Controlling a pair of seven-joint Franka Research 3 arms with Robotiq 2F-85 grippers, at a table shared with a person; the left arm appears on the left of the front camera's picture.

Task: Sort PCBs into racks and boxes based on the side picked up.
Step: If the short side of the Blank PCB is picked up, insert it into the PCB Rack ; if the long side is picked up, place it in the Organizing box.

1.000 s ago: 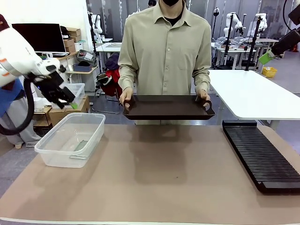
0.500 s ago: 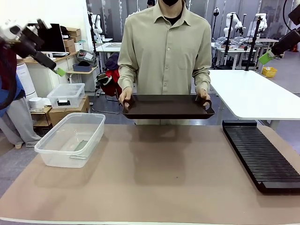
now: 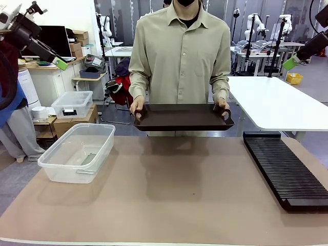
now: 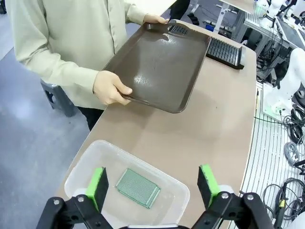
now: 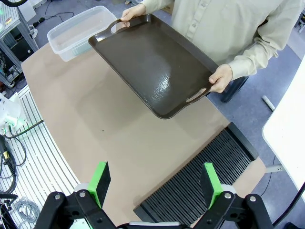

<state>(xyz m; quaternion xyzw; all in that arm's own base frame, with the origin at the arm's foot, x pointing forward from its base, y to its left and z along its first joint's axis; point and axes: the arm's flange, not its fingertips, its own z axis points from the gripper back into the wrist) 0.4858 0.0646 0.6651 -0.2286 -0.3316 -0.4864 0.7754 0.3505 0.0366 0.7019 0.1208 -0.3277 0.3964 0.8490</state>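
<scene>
The left gripper [image 4: 152,183] hangs wide apart, holding nothing, above the tub [image 4: 90,162] at the surface's [image 3: 179,189] left edge. 1 board [image 4: 137,187] lies flat inside. The right gripper [image 5: 156,183] is also apart, empty.

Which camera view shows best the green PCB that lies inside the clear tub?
The left wrist view: it looks down at a slant into the clear tub and shows the whole face of the PCB. In the front view the PCB is a dim greenish shape behind the tub wall. In the right wrist view I cannot make it out.
</scene>
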